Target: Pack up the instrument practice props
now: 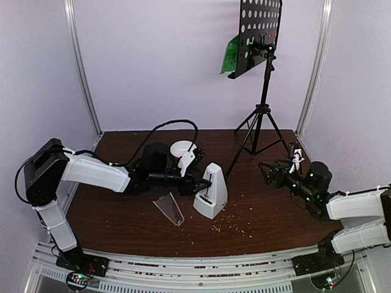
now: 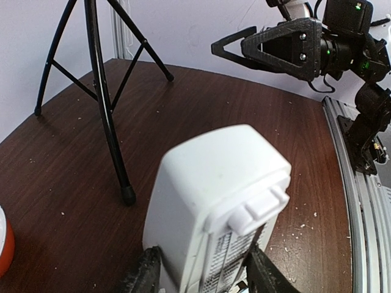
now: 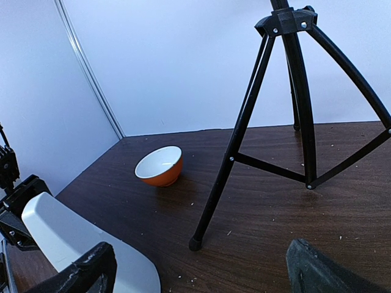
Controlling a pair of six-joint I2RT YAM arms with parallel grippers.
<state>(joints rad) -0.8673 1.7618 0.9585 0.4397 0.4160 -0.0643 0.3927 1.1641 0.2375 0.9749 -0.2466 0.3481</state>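
The white metronome (image 1: 211, 192) stands upright mid-table, its top (image 2: 214, 195) filling the left wrist view. My left gripper's fingers (image 2: 143, 273) are at its front face, about mid-height. The clear wedge cover (image 1: 170, 209) lies flat on the table to its left. At the back right stands the black music stand (image 1: 264, 97). Its perforated desk (image 1: 259, 33) holds a green page (image 1: 231, 55). Red shows through the holes. My right gripper (image 1: 269, 170) hangs open and empty near the tripod leg (image 3: 226, 177).
A white-and-orange bowl (image 1: 181, 149) sits behind the left arm and shows in the right wrist view too (image 3: 160, 165). Crumbs dot the dark wooden table (image 1: 256, 220). The walls stand close on three sides. The tripod's legs (image 2: 104, 104) spread just beyond the metronome.
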